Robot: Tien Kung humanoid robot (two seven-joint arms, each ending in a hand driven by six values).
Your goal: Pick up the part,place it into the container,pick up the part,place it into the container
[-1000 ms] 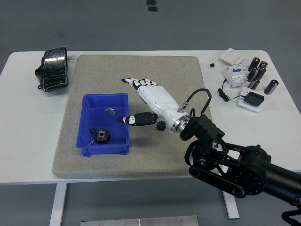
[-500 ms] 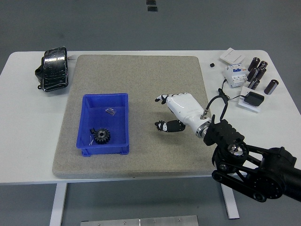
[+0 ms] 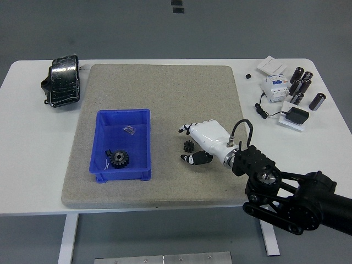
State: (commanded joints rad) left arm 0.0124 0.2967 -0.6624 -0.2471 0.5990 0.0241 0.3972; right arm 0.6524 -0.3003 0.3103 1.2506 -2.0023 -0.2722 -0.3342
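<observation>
Right hand (image 3: 193, 144) is sitting low over the grey mat (image 3: 165, 93), white shell, black fingertips, fingers (image 3: 185, 130) loosely curled and thumb spread below them, holding nothing. Small black gear (image 3: 188, 147) is lying flat on the mat in the gap between fingers and thumb; looks just clear of both, though contact is hard to call from this angle. Black right arm (image 3: 291, 198) is coming in from the lower right corner, crossing the counter's near edge.

Blue bin (image 3: 102, 144) is sitting on the mat well left of the hand, well apart from the small gear. Inside it: a larger black gear (image 3: 118, 159) lying flat near the front, a small black piece beside it, and a small clear item (image 3: 129, 130) nearer the back wall.

White counter (image 3: 33, 159) is carrying the mat. Black strapped device (image 3: 62, 81) is lying at the far left, just off the mat's corner. Far right cluster: dark cylinders (image 3: 301, 84), a white breaker-like module (image 3: 275, 87), a black adapter (image 3: 297, 116) on a white card with its cable trailing, white flat boxes (image 3: 271, 66), a tiny black cube (image 3: 248, 76).
</observation>
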